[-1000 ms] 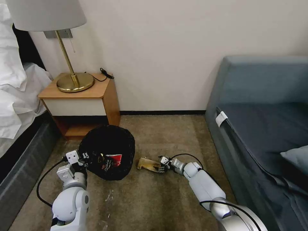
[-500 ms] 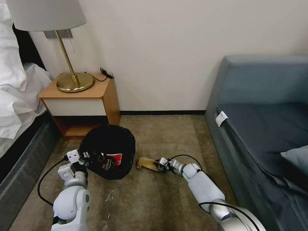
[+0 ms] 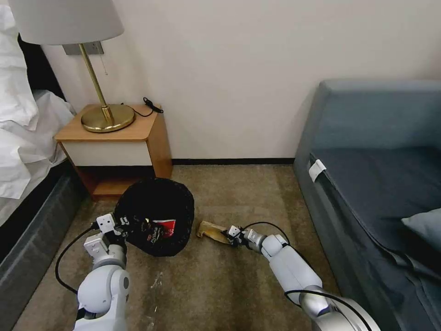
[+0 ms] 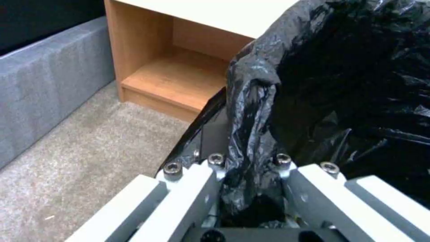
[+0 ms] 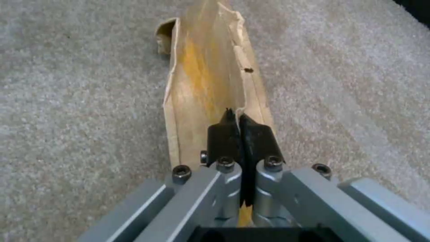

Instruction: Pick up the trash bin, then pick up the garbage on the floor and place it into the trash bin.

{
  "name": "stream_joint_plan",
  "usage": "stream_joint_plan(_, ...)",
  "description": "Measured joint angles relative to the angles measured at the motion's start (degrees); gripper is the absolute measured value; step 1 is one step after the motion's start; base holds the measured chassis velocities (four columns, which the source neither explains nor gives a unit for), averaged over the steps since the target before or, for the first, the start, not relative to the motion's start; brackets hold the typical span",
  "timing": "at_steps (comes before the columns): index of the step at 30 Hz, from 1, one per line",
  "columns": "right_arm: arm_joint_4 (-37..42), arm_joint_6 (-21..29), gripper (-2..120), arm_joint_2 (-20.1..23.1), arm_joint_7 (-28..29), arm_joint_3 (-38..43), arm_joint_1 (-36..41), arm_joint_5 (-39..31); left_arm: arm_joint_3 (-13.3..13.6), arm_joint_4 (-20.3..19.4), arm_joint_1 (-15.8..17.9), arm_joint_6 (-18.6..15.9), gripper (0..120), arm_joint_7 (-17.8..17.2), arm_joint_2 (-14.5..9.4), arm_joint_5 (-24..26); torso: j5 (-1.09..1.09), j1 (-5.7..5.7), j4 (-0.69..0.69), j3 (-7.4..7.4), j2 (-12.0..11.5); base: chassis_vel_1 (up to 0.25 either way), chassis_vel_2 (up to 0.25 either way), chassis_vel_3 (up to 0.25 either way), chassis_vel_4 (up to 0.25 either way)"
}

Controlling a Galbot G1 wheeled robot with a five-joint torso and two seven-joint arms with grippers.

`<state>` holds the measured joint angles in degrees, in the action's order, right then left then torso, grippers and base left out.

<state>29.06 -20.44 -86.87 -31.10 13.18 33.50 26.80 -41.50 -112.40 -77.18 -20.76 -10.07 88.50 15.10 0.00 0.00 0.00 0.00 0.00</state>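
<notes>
Trash bin [image 3: 156,216] holding red wrapper [image 3: 163,228], rim pinched by left claw [image 3: 125,226], right claw [image 3: 228,234] pinching tan paper scrap [image 3: 209,229]

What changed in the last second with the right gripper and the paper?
The right gripper closed on the paper scrap, with hardly any other movement. The left gripper stayed clamped on the bin's bag rim; the bin barely moved.

Bin in the left gripper, wrapper in the right

The left gripper [image 3: 123,225] grips the rim of the trash bin [image 3: 156,216], its black bag holding a red-and-white wrapper [image 3: 158,230]. Beside it, the right gripper [image 3: 228,235] pinches a brown-gold wrapper [image 3: 210,230] just above the carpet [image 3: 229,285], between nightstand [image 3: 117,147] and sofa [image 3: 372,184]
</notes>
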Motion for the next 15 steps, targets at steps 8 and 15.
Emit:
stream_joint_plan(8,0.4,-0.1,0,-0.1,0.0,-0.1,0.1,-0.2,0.0,0.0,0.1,0.0,3,0.0,0.0,0.1,0.0,0.0,0.0,0.0,0.0,0.0,0.0,0.0,0.0)
stream_joint_plan(15,1.8,-0.1,0,0.1,-0.8,0.3,0.6,-0.4,-0.5,0.1,0.7,0.0,3,0.0,-0.5,0.5,0.0,0.0,0.01,0.0,0.0,0.0,0.0,0.0,0.0)
